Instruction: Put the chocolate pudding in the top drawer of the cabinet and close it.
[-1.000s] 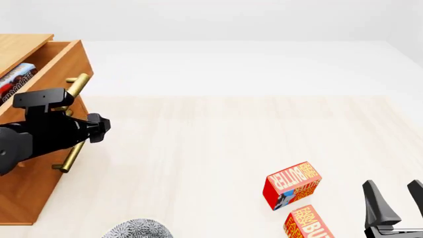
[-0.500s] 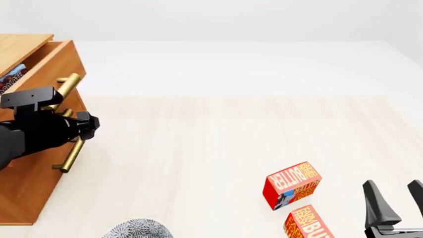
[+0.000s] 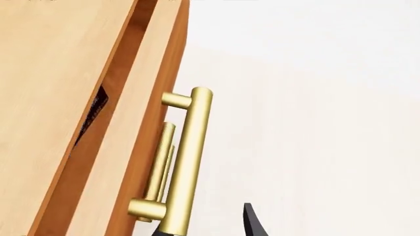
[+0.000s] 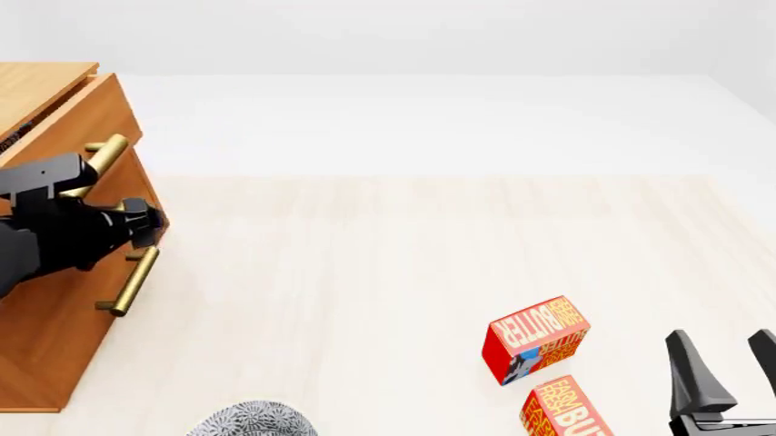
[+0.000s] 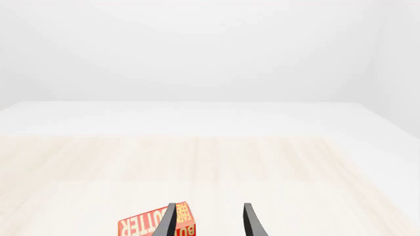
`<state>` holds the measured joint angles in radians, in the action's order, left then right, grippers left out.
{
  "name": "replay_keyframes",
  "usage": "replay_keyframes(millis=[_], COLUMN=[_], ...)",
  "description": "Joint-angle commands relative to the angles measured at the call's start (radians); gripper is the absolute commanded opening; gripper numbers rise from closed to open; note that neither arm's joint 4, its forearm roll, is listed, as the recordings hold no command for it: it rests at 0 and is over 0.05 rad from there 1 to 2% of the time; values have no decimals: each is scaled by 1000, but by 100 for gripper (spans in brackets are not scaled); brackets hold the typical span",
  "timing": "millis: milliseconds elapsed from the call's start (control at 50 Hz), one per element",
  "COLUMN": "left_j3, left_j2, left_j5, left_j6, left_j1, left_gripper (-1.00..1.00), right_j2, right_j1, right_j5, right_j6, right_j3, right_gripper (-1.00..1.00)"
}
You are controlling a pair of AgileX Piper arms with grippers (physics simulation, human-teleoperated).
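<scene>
The right tool [image 4: 728, 368] idles nearest, prongs apart. Farther off, the left tool [image 4: 127, 222], its spread hidden, presses the top drawer [image 4: 85, 127]; push squarely until flush. The chocolate pudding [image 3: 92, 115] lies inside.

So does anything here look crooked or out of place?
Only small things: the top drawer isn't quite shut, with a thin gap showing, and two butter boxes lie tipped at angles on the table. Nothing spilled or broken.
</scene>
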<state>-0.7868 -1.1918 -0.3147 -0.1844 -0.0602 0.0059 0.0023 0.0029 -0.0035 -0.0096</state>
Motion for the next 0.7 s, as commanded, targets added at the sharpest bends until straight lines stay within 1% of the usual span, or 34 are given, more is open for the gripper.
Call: replay_keyframes(millis=[20,260,320,340,400,440,480,500,520,560,620,640,700], left_j3=[-28,-57,-70,-79,-88,-98,-107,-115,-126,-130,-159,-156,-164], left_j2=[-23,-85,-102,-112,-133,-140,-149,-157,-159,-159,-170,-166,-158], left_j5=[-1,25,31,34,40,39,37,35,33,27,18,17,13], left_j6=[9,22,29,48,40,56,56,60,80,68,93,80,76], left_j1=[-52,-114,-143,-169,-184,-202,-218,-235,-263,-260,-321,-310,-333], left_gripper=[100,100,100,100,100,100,100,100,100,100,100,100,100], right_j2=[0,3,5,6,7,8,8,8,7,7,6,5,3], right_j1=[0,0,0,0,0,0,0,0,0,0,0,0,0], right_j5=[1,-5,-7,-8,-9,-11,-11,-11,-11,-11,-9,-8,-6], right_j6=[0,0,0,0,0,0,0,0,0,0,0,0,0], right_j3=[-1,1,2,2,2,3,3,3,3,4,3,3,2], right_gripper=[100,100,100,100,100,100,100,100,100,100,100,100,100])
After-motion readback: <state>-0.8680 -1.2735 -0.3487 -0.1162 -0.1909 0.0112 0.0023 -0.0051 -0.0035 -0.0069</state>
